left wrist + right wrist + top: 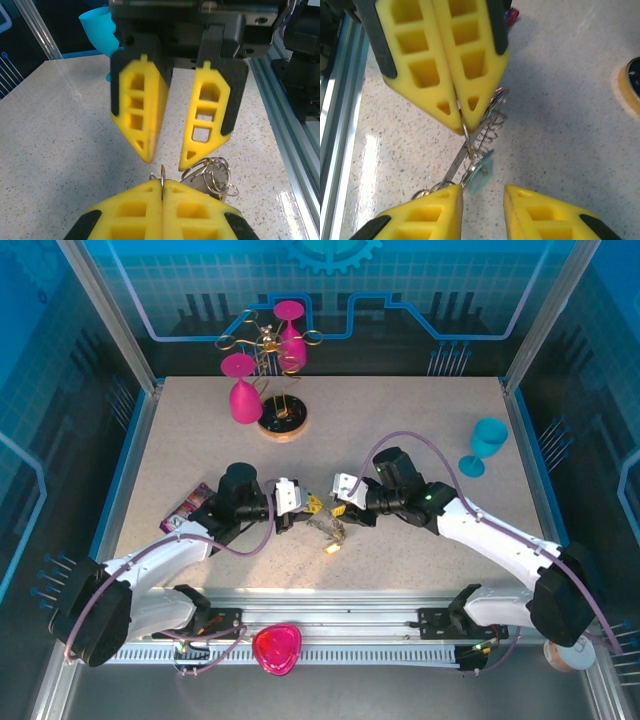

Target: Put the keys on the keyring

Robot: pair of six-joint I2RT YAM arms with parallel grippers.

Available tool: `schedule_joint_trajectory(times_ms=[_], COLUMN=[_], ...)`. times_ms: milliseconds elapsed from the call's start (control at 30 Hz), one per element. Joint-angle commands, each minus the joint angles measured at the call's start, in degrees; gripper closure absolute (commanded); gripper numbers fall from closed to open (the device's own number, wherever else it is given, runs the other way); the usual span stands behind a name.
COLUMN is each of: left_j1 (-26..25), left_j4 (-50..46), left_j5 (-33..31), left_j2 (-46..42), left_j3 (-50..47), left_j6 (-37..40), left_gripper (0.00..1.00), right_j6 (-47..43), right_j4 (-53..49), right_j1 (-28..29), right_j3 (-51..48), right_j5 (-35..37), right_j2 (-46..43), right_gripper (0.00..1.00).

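Two grippers meet tip to tip, well above the middle of the table (pixel 420 440). My left gripper (pixel 460 125) is clamped tight on a thin metal ring (pixel 162 174), and the keys (pixel 481 176) are bunched just beneath it. My right gripper (pixel 165 157) stands parted, gripping nothing, the teal key head at the mouth of its gap. Both forearms reach inward.

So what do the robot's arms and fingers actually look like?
Both the left arm and right arm have white shells with chunky black joints, and a thin purple cable loops along each. Each ends in two yellow wedge-shaped fingers with rectangular cut-outs and black backing.
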Motion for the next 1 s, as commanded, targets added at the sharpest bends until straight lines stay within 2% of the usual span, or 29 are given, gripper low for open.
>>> schedule_joint_trajectory(times_ms=[0, 200, 400, 500, 600, 767, 833, 967], left_j1=[0.04, 0.15, 0.18, 0.11, 0.16, 0.19, 0.12, -0.02], left_j4=[4.21, 5.79, 5.98, 6.65, 7.36, 2.81, 0.38, -5.15], left_j5=[2.95, 3.89, 4.45, 4.65, 4.53, 3.00, 2.13, 1.17], left_j2=[-1.09, -0.78, -0.56, -0.48, -0.43, -0.44, -0.38, -0.30], left_j3=[-0.77, -0.81, -0.85, -0.94, -1.10, -0.09, 0.62, 2.58], left_j6=[-1.85, -3.08, -3.38, -3.84, -4.37, -1.73, -0.29, 3.04], left_gripper=[1.00, 1.00, 1.00, 1.00, 1.00, 1.00, 0.88, 0.82], right_j6=[0.82, 0.85, 1.25, 1.44, 1.44, 0.00, -1.63, -5.23], right_j4=[4.00, 5.68, 7.70, 8.19, 7.98, 3.59, -0.29, -8.18], right_j1=[-0.66, -0.66, -0.66, -0.62, -0.60, -0.09, 0.74, 2.89], right_j3=[-1.35, -1.38, -1.09, -0.83, -0.55, 2.53, 4.68, 9.50], right_j5=[-2.65, -5.75, -7.12, -7.76, -8.16, -7.42, -6.65, -3.33], right_j2=[-1.17, -0.29, 0.78, 1.49, 1.76, 1.33, 1.67, 3.48], right_gripper=[0.71, 0.71, 0.77, 0.84, 0.99, 1.00, 1.00, 1.00])
